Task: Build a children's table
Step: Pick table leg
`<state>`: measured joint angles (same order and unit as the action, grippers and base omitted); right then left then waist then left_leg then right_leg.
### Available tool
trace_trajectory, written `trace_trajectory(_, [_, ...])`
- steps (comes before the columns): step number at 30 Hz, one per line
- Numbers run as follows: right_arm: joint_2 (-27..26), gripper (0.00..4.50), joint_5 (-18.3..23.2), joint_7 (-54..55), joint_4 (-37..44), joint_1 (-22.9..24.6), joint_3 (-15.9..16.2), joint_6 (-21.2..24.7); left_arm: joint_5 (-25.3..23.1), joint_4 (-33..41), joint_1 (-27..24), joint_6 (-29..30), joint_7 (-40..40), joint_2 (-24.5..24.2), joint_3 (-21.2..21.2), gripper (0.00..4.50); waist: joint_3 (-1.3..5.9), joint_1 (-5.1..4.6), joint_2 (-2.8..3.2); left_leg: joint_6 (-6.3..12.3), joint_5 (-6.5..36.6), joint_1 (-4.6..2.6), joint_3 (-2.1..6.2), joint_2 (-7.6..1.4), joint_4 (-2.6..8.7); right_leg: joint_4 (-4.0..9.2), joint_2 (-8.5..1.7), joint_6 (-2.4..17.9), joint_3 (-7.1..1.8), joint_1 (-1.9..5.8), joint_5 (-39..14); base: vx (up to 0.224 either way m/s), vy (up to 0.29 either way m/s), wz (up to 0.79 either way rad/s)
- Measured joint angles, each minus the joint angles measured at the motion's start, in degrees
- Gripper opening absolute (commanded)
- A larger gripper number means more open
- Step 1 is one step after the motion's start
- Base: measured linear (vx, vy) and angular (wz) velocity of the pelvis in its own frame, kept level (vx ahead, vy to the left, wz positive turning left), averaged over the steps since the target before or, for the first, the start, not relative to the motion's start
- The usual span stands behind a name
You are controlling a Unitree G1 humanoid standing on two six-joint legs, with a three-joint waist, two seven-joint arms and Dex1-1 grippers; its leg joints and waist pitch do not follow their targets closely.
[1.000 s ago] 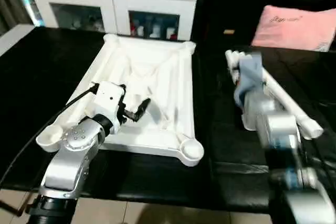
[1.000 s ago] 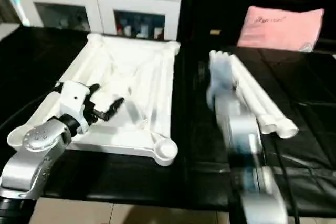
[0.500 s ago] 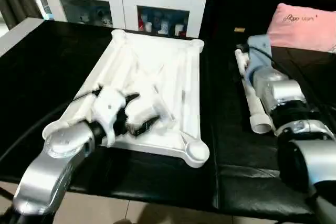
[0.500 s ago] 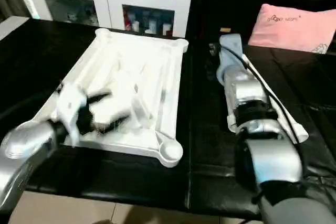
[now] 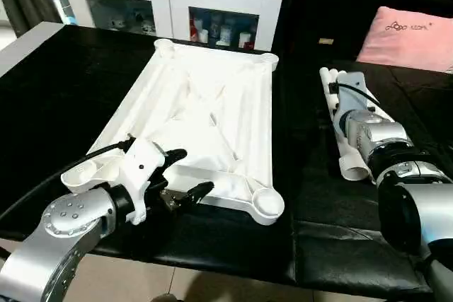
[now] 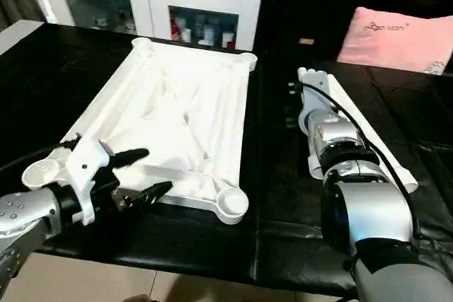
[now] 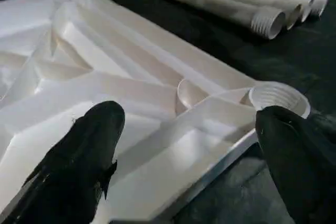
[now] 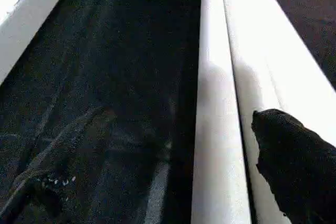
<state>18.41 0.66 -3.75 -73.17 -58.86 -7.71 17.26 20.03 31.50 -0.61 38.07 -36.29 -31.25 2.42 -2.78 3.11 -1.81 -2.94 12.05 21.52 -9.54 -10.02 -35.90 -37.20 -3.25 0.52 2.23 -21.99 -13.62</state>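
A: In the head views, where is the tabletop (image 5: 209,114)?

B: It lies upside down on the black table (image 5: 56,97), ribs up, in the middle-left. The left claw (image 5: 182,173) stands spread at about 7 o'clock of it, over the near edge. One black finger is over the white plastic, the other is near the rim; I cannot tell if they touch it.

A: And the legs (image 6: 340,100)?

B: At 3 o'clock of the tabletop, side by side. The right forearm covers most of them, so I cannot count them there. The right claw itself is hidden behind its wrist.

A: The left wrist view?

B: Both fingers (image 7: 79,161) are wide apart, with a corner socket (image 7: 278,98) just beyond the right one's tip. Threaded leg ends (image 7: 268,22) show beyond.

A: The right wrist view?

B: The legs run close together. One dark fingertip (image 8: 289,156) lies over them and the other is a blur over the black table, so the right claw is spread, pinching nothing. Contact with the legs is unclear.
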Motion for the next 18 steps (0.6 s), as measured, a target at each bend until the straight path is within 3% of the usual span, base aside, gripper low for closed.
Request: trace_trajectory(18, [1.6,4.50,2.2,0.6,-2.0,0.2,-4.1,0.0,2.9,5.3,-1.7,5.1,0.9,-1.3,-1.6,4.46,-0.14,0.26,-0.14,-0.01,0.0,0.00,0.00,-0.04,0.01,-0.01,-0.01,0.0,-0.02,-0.03,0.0,0.000,0.000,0.00])
